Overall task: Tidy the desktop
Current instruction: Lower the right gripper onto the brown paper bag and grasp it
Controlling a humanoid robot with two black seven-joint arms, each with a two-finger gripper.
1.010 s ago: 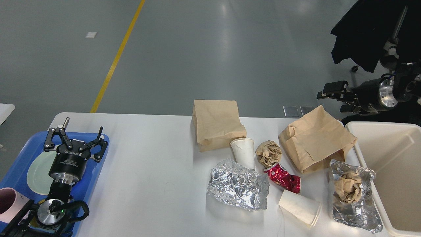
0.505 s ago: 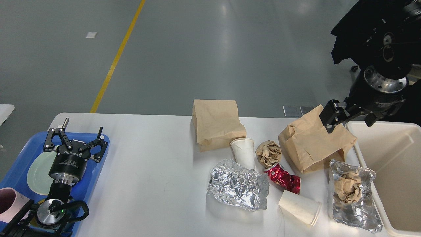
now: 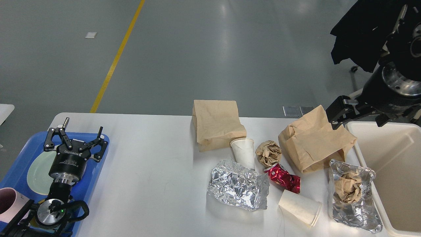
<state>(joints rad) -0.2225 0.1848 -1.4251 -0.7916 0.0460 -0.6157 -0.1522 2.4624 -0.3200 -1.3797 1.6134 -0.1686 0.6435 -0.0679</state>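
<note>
On white matte desktop [image 3: 148,164], rounded corners, bags, cups, foil

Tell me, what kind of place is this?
Probably a big workshop or robot test hall: a shiny grey floor with a yellow line, and a white desktop spread with rubbish for practice.

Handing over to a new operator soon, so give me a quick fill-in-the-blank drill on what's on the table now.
1. The crushed can is coloured ____.
2. The left pincer hangs open over the ____ tray.
3. The number of brown paper bags on the desktop is ____.
4. The foil tray beside the cream bin holds a wad of crumpled brown ____.

Missing words: red; blue; two; paper
</note>
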